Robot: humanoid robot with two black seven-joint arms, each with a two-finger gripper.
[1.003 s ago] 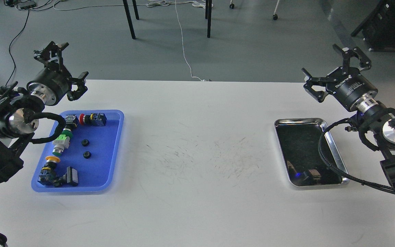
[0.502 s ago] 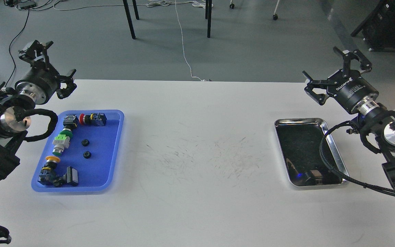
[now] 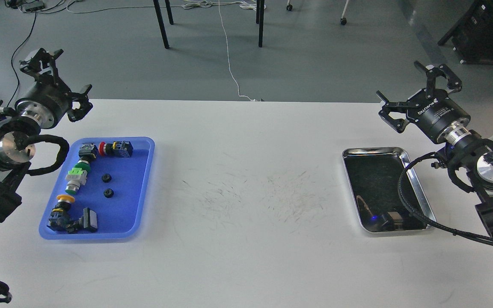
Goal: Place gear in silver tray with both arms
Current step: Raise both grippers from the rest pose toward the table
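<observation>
the silver tray (image 3: 417, 194) sits empty near the table's right edge; the gears (image 3: 106, 177) lie in the blue tray (image 3: 144, 188) near the left edge. the left gripper (image 3: 58, 75) hovers spread wide and empty above the far-left corner, the right gripper (image 3: 417, 92) likewise over the far-right. to begin well, the left should descend straight over one small black gear, clear of the neighbouring push buttons (image 3: 77, 175).

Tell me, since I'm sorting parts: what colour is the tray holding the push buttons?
Blue: the plastic tray on the table's left side, seen clearly in the head view.
</observation>
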